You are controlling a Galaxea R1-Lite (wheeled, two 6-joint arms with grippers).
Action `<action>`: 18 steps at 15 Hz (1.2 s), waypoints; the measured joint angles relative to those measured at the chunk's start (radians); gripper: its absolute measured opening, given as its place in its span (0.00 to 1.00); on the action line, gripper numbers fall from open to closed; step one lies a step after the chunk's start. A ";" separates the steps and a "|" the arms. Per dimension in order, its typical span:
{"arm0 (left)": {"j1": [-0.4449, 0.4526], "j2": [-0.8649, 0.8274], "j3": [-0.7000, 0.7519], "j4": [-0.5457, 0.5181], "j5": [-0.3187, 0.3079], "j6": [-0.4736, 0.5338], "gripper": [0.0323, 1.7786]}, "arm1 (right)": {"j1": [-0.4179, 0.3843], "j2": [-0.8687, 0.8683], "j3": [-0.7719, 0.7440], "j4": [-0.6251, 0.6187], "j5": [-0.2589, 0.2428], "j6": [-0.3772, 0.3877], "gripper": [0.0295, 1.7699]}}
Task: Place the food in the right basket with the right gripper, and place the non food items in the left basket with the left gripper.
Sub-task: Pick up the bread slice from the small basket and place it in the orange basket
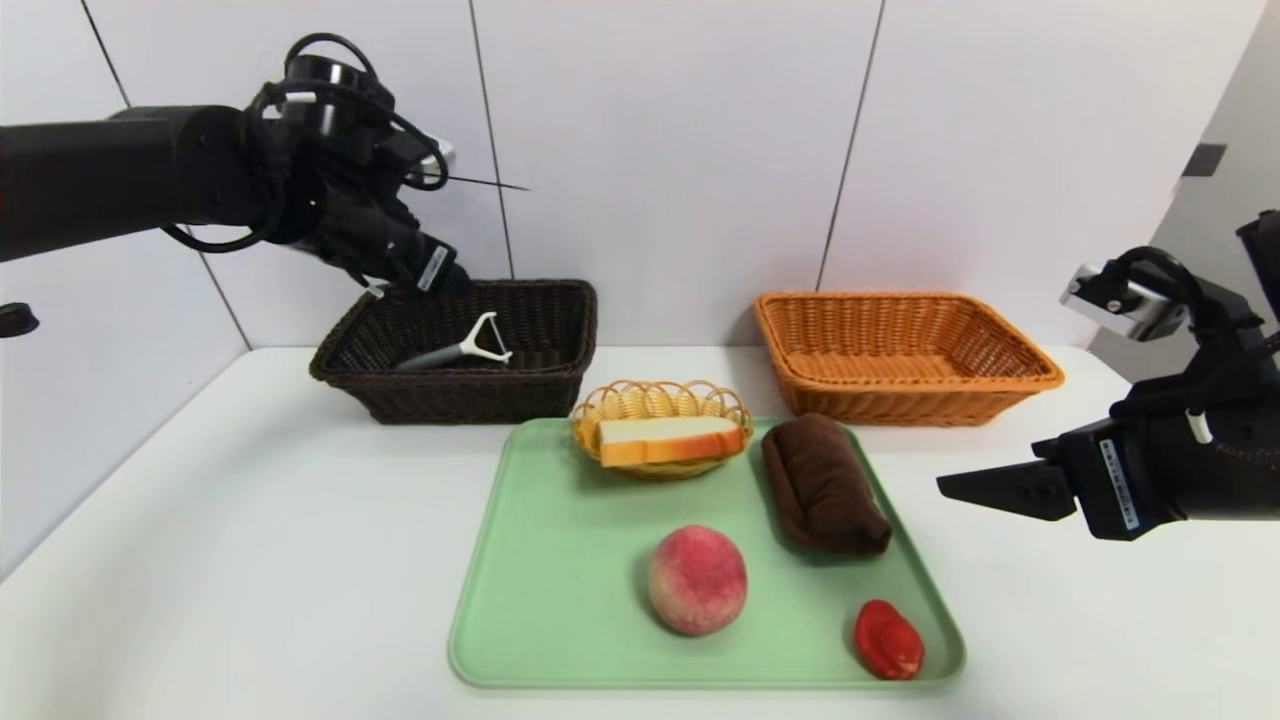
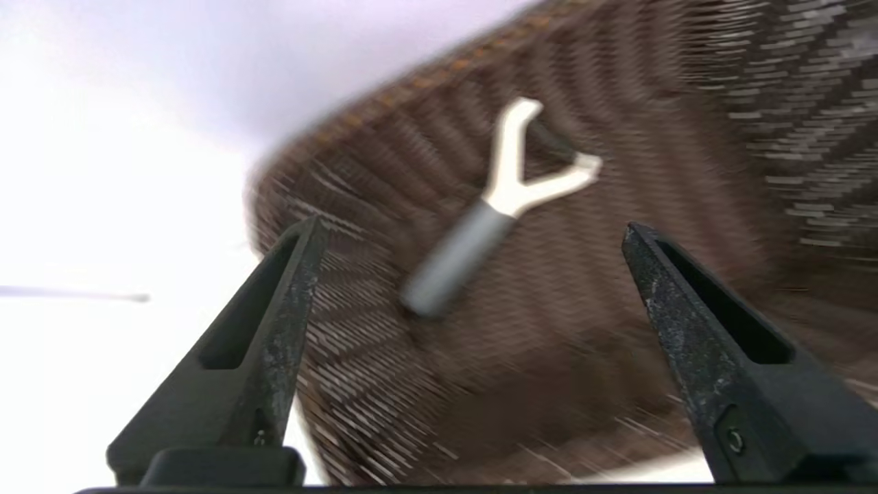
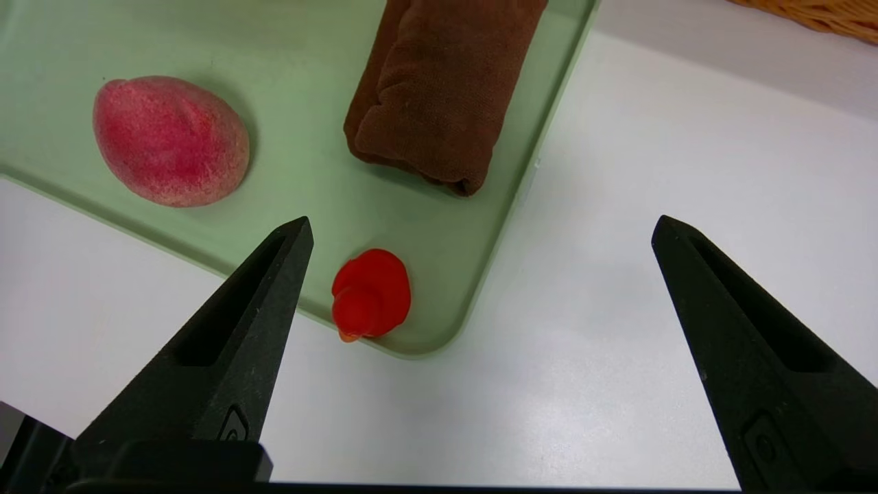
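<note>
Left tool (image 2: pixel 473 233) hangs open over the dark left basket (image 1: pixel 560 375) holding the peeler (image 1: pixel 458 350), right tool (image 3: pixel 480 233) open near the tray (image 1: pixel 520 600)

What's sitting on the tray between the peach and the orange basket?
The rolled brown towel lies between the peach and the orange basket, on the green tray. The head view shows it.

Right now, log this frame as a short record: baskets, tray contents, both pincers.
left basket: dark brown wicker basket holds grey-handled white peeler
right basket: orange wicker basket, nothing visible inside
tray: green plastic tray carries bread slice in small woven basket, pink peach, rolled brown towel, red toy duck
left pincer: open, above dark basket
right pincer: open, beside tray
</note>
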 joint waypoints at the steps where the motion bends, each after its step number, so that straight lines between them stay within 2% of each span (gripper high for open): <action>1: -0.023 -0.022 0.002 0.043 0.002 -0.070 0.88 | 0.000 0.000 0.001 -0.003 0.000 0.001 0.97; 4: -0.084 -0.079 0.004 0.149 0.002 -0.271 0.90 | -0.002 0.001 0.003 -0.004 -0.001 0.000 0.97; 9: -0.212 -0.166 0.006 0.323 0.002 -0.534 0.93 | -0.020 0.000 0.005 -0.003 0.000 0.000 0.97; 13: -0.321 -0.220 0.007 0.386 0.003 -0.647 0.94 | -0.023 0.000 0.013 -0.004 0.001 0.000 0.97; 18: -0.409 -0.252 0.020 0.461 0.005 -0.808 0.95 | -0.023 -0.001 0.017 -0.007 0.004 0.000 0.97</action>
